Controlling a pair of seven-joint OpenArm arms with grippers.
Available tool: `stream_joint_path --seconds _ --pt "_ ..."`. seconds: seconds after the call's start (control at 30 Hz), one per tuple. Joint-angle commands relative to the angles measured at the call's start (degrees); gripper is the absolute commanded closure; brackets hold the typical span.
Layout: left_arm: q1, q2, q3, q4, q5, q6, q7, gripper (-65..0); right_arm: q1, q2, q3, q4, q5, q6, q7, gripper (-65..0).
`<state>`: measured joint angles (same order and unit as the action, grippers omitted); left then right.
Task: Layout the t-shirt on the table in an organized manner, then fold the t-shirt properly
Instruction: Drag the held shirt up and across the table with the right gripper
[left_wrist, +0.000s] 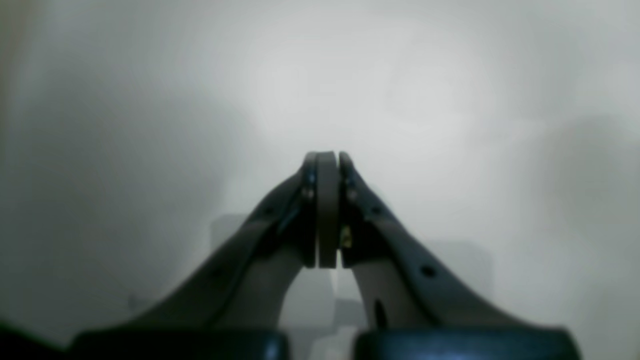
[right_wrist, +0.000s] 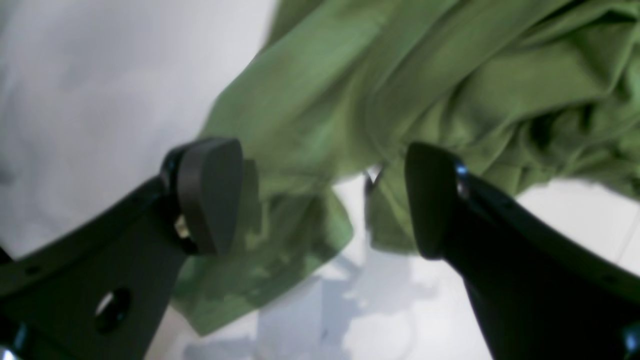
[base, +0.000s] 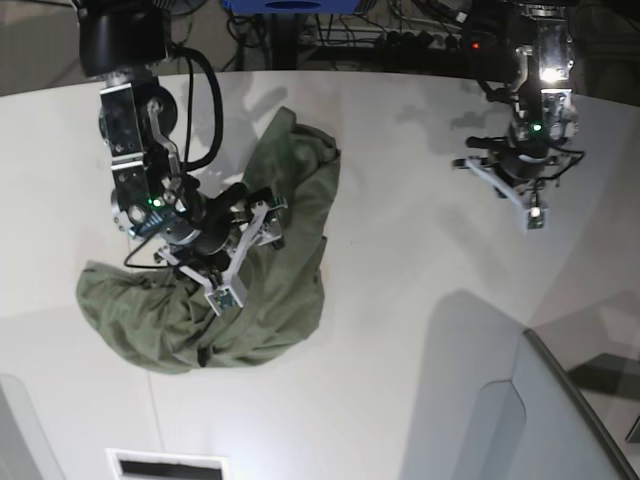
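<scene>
The crumpled olive-green cotton t-shirt (base: 240, 270) is found directly under the wide-open, empty right gripper (right_wrist: 320, 200); the closed, empty left gripper (left_wrist: 327, 210) is held well apart, far right.

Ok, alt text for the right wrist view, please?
The right hand hangs open over the crumpled olive-green t-shirt, its two dark fingers spread either side of a bunched fold. The white table shows around and below the cloth.
</scene>
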<state>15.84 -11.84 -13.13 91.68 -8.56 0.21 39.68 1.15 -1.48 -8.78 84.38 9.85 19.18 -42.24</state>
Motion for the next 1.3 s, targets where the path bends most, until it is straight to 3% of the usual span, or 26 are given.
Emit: stream_joint_path --seconds 0.0,0.2,0.43,0.5,0.63,0.67,0.8,0.9,1.1,1.27 --pt "0.12 -0.08 -1.25 0.94 -0.1 -0.08 -0.78 -2.5 1.45 -0.33 0.64 -1.61 0.75 0.38 1.84 -48.3" --pt "0.91 -0.08 -4.41 0.76 -0.1 -6.85 -0.78 -6.4 3.91 -0.41 3.19 -10.49 0.83 0.73 5.18 -48.3" --pt "1.09 -0.08 -3.89 0.76 -0.01 -6.93 -0.78 -5.9 6.02 -2.09 3.19 -16.29 0.83 2.67 7.91 -45.8" --pt "1.09 -0.08 -4.06 0.85 -0.01 -6.93 -0.78 -5.9 6.46 -2.26 3.02 -17.35 0.83 2.67 8.35 -36.2" --pt "1.18 -0.08 -4.33 0.76 0.07 -6.93 -0.78 -5.9 6.54 -3.23 2.84 -17.08 0.83 2.67 8.35 -6.9" --pt "1.18 -0.08 -4.33 0.76 0.16 -6.93 -0.78 -5.9 6.72 -3.32 2.67 -17.08 0.83 2.67 8.17 -2.3" --pt "1.18 -0.08 -4.33 0.76 0.07 -6.93 -0.78 -5.8 6.37 -4.37 1.7 -16.99 0.66 2.49 8.17 -1.7" --pt "1.18 -0.08 -4.15 0.67 0.43 -6.93 -0.78 -5.8 5.58 -4.55 -5.25 -16.99 0.57 1.79 8.35 -1.7" --pt "1.18 -0.08 -3.97 0.76 0.51 -6.93 -0.69 -5.8 5.49 -4.55 -17.55 -14.97 0.57 -8.85 8.61 -1.5" --pt "1.88 -0.08 -3.97 0.76 0.51 -6.93 -0.69 -5.9 5.58 -4.46 -20.54 -11.9 0.57 -11.31 8.17 -1.5"
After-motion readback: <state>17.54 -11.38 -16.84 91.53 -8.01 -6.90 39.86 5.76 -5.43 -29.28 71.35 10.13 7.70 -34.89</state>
